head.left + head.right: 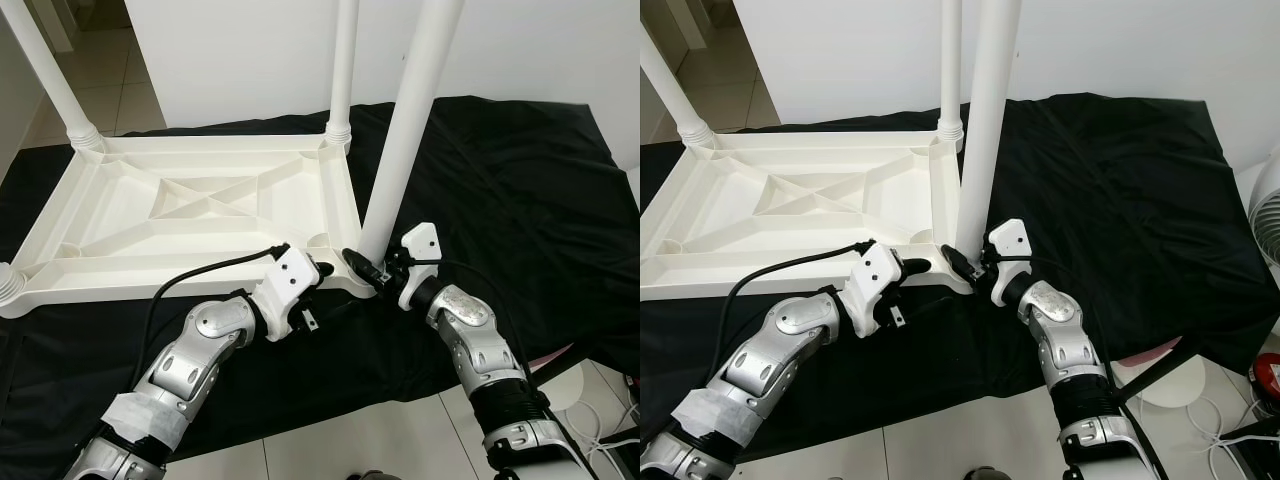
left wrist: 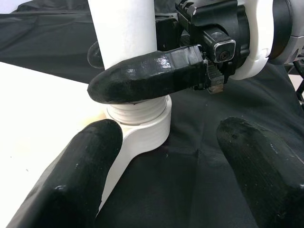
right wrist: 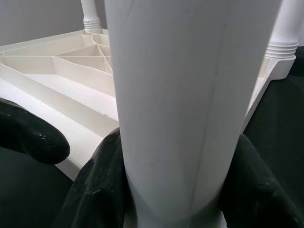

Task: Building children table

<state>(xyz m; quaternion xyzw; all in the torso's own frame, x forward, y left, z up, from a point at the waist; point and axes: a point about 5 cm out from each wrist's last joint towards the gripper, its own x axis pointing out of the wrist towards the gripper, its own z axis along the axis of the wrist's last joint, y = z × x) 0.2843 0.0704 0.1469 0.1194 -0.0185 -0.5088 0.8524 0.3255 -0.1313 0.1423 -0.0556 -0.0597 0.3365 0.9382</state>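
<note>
A white plastic children's table (image 1: pixel 200 205) lies upside down on a black cloth. At its near right corner a white leg (image 1: pixel 405 120) stands upright in the threaded socket (image 2: pixel 142 128). My right gripper (image 1: pixel 368 265) is shut on the base of this leg, one black finger on each side (image 3: pixel 99 185). My left gripper (image 1: pixel 325 270) is open just beside the same corner, its fingers (image 2: pixel 80 175) spread wide and touching nothing. One right finger (image 2: pixel 147 76) crosses the leg just above the socket.
Two more legs stand at the far corners (image 1: pixel 343 60) (image 1: pixel 50 70). A threaded part (image 1: pixel 8 285) shows at the near left corner. The black cloth (image 1: pixel 520 180) covers a work table up to a white wall. A fan (image 1: pixel 1265 210) and cables sit at the right.
</note>
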